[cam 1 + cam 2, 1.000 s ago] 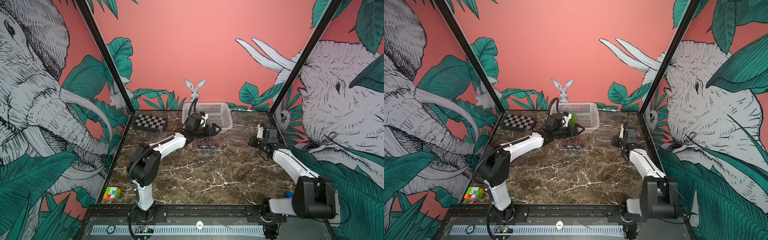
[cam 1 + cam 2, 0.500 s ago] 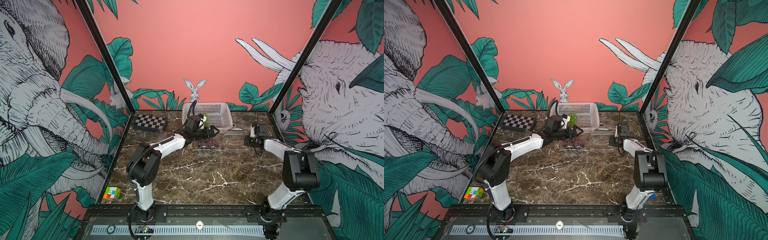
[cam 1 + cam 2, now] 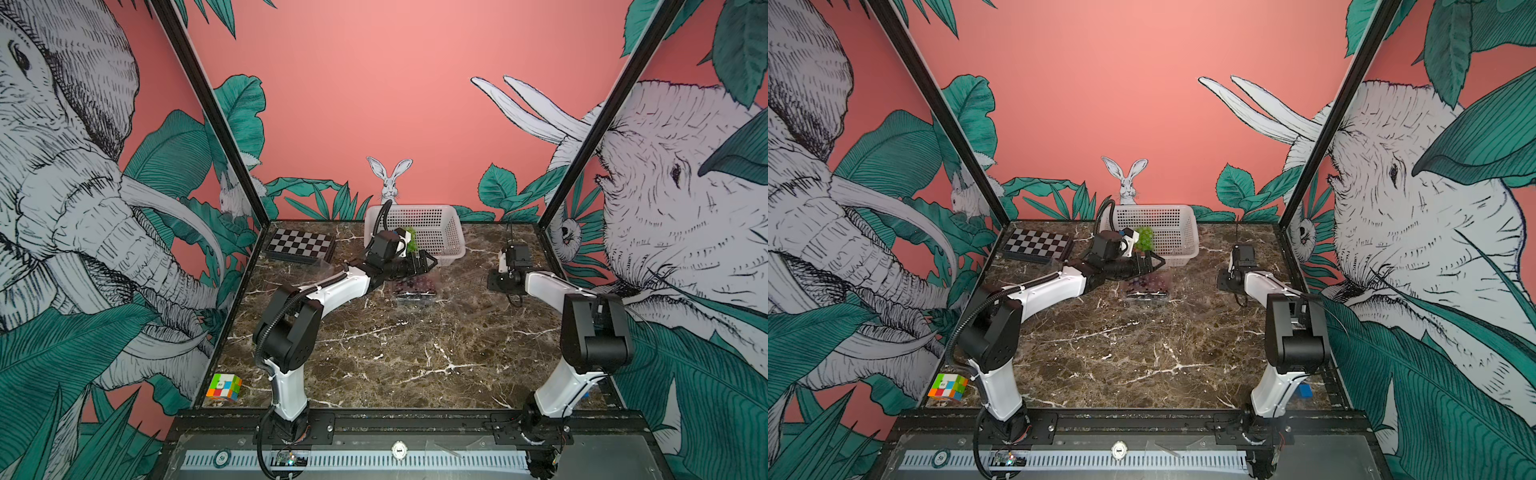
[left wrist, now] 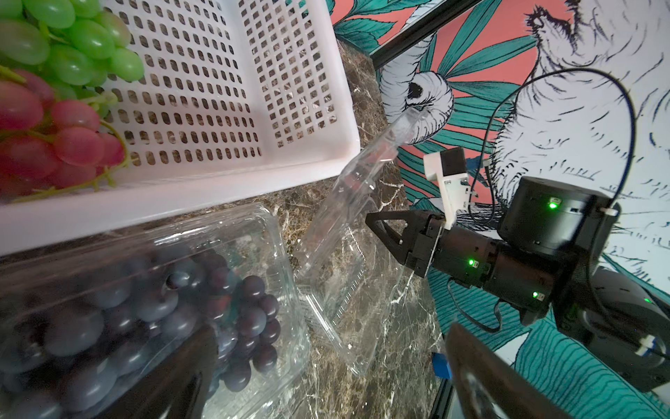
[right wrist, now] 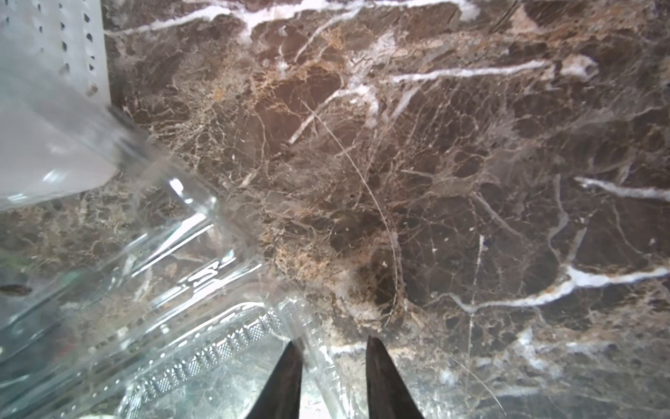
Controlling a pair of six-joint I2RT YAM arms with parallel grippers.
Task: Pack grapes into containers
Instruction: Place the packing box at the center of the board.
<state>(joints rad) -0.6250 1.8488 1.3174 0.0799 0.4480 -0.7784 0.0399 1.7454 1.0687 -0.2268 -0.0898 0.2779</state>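
back centre: we find the basket [image 3: 440, 232] on the counter [image 3: 395, 353], grape bunches [image 4: 69, 119] in it | left of it we note the chessboard [image 3: 300, 246] | just before the basket sits our filled container [image 4: 253, 225] with grapes [image 4: 145, 308] inside, an empty container [image 4: 348, 290] to its right | front-left corner: puzzle cube [image 3: 223, 386]

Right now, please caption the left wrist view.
Dark purple grapes fill clear plastic punnet; green bunch and red bunch lie in white perforated basket.

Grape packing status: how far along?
Done: the dark grapes sit in one clear container.
In hand: nothing gripped. The right gripper has its jaws apart at the rim of the empty container; the left gripper is open.
Left: green grapes and red grapes lie in the white basket.
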